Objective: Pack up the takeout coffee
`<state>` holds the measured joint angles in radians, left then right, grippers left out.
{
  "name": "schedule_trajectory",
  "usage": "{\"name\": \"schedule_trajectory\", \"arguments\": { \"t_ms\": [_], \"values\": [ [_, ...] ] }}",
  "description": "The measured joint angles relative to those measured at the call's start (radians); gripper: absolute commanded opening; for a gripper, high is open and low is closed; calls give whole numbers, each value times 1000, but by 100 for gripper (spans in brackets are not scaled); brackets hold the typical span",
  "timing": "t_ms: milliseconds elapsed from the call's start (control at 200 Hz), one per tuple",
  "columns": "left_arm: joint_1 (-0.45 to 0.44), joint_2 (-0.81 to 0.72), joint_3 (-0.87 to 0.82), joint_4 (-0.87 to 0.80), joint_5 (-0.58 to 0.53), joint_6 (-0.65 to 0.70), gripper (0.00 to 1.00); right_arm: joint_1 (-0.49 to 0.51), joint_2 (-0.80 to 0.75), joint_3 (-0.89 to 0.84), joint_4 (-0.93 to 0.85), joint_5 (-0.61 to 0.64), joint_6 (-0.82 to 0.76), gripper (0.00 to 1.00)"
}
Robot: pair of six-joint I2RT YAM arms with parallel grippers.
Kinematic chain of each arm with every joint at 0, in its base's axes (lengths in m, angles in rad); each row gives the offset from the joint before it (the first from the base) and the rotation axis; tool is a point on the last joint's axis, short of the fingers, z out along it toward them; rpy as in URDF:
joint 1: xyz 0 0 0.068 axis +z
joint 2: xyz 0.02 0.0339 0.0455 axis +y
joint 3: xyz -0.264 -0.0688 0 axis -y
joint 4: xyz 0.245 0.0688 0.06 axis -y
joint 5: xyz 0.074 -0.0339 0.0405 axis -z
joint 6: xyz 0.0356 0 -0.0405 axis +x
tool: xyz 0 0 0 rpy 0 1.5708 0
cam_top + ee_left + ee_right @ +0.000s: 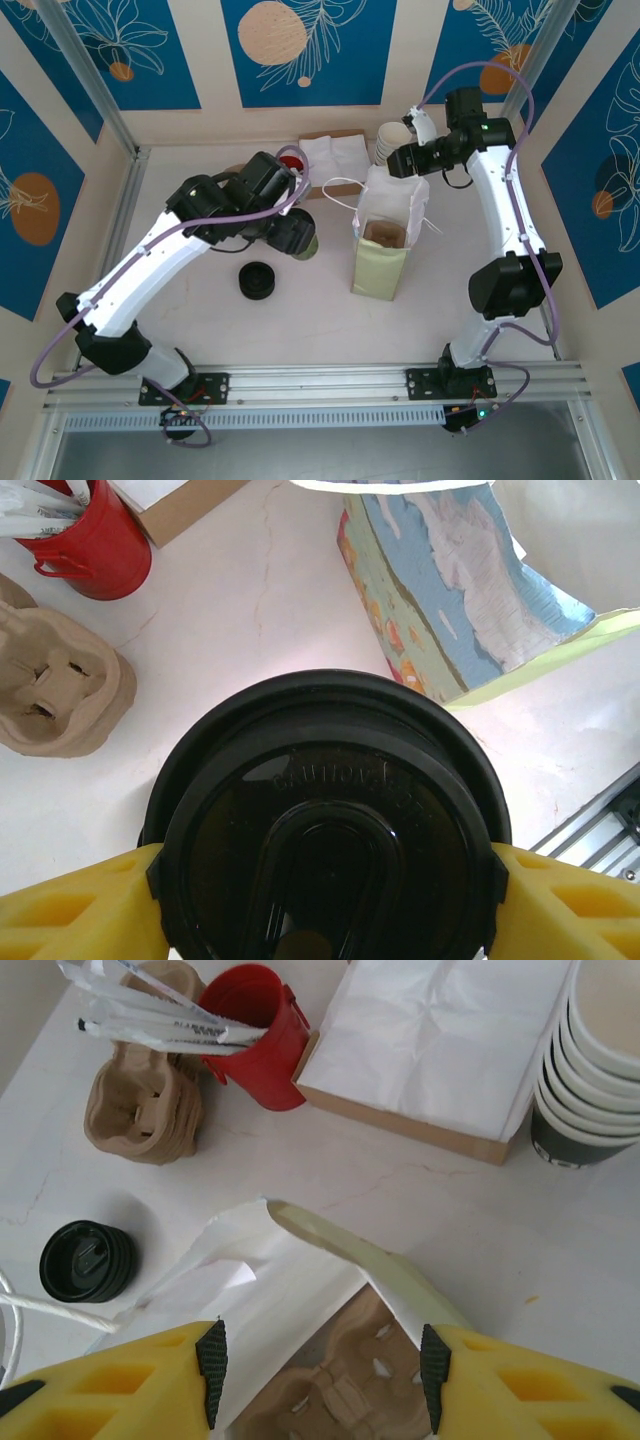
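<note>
My left end effector (325, 880) is clamped on the one takeout coffee (330, 800) at its lid rim, cup axis upright. The one paper bag (385, 235) stands near on its right, mouth upward. My right end effector (320, 1360) is nearer it, fingers part open above that mouth. One cup carrier (340, 1395) lies inside.

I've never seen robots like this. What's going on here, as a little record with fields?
Left gripper: clamped on the takeout coffee, by its black lid
Right gripper: at the mouth of the paper bag, grip unclear
Bag: upright, open, a cardboard carrier inside
Coffee: left of the bag, not yet in it
Nearby: stack of black lids, red cup
</note>
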<state>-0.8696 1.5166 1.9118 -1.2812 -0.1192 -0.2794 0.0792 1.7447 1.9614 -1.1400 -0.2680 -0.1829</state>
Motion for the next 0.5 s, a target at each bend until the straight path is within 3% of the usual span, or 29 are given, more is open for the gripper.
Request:
{"name": "schedule_trajectory", "arguments": {
  "t_ms": [500],
  "values": [
    [1,58,210,-101,27,-5,72,-3,6,14,-39,148,-36,64]
  ]
}}
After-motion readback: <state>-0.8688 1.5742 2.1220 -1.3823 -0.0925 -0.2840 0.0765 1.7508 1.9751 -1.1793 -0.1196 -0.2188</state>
